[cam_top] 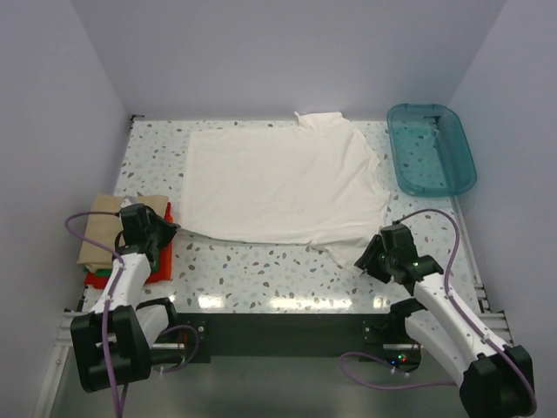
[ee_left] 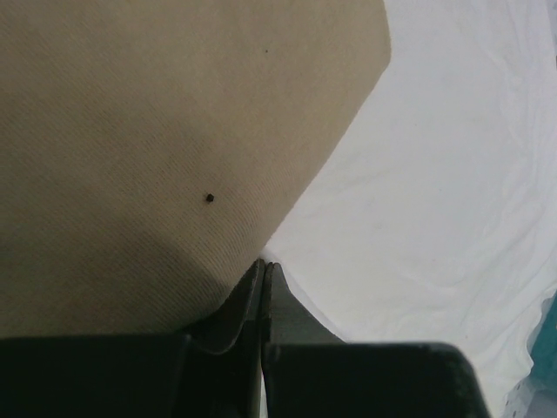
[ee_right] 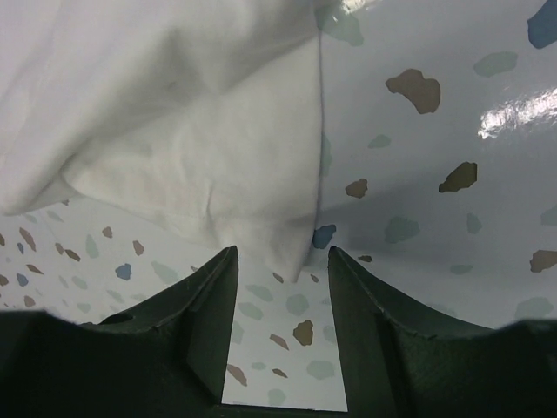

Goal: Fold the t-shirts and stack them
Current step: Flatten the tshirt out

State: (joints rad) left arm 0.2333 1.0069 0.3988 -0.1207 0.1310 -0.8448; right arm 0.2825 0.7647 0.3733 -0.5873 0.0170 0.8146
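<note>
Right claw [ee_right: 283, 252] straddles white t-shirt [ee_right: 174, 131] corner; left claw [ee_left: 264, 266] closed.

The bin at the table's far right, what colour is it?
The bin is see-through teal, clearest in the top external view.

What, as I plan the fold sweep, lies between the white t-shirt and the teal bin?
Only a narrow bare strip of speckled table, seen in the top view.
</note>
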